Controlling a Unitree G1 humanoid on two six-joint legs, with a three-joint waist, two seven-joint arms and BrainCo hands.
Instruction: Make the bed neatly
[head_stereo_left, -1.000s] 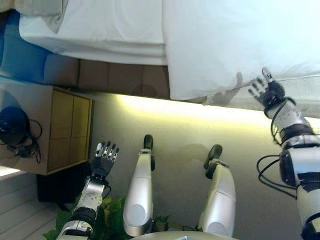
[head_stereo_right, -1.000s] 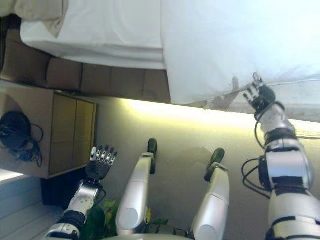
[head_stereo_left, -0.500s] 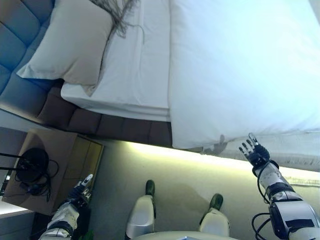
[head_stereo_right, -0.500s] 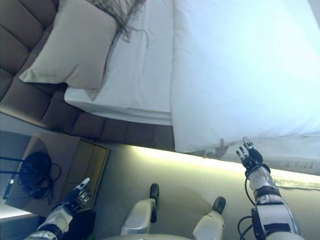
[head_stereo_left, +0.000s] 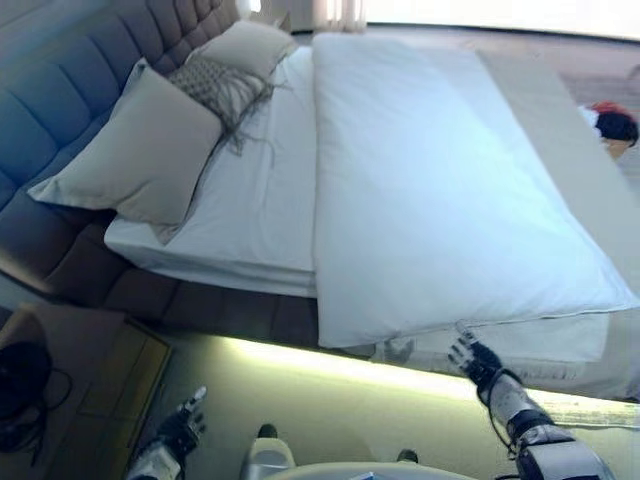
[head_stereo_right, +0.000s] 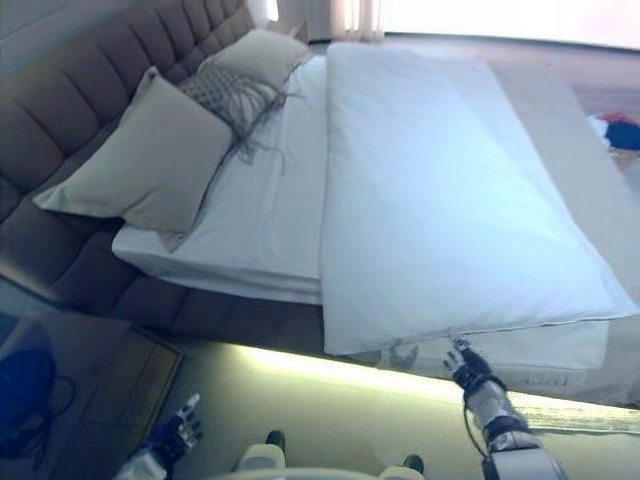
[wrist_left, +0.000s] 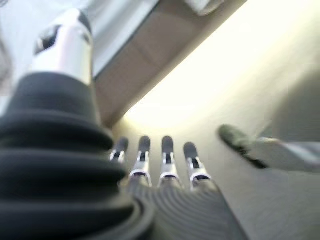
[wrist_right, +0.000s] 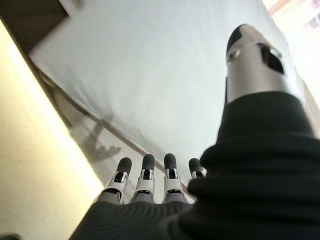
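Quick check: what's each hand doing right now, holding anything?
Left hand: open, fingers straight, holding nothing, low by the nightstand.
Right hand: open, fingers straight, reaching toward the duvet edge, holding nothing.

The duvet (head_stereo_left: 440, 200) is smooth, matt white cloth. The headboard (head_stereo_right: 70, 110) looks like soft tufted upholstery. The fringed cushion (head_stereo_right: 225, 90) is coarser knit.

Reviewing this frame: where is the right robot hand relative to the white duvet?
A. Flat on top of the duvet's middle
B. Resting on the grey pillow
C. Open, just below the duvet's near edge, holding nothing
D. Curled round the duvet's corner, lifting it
C: the right robot hand shows straight, spread fingers just under the near edge of the white duvet, with no cloth held between them.
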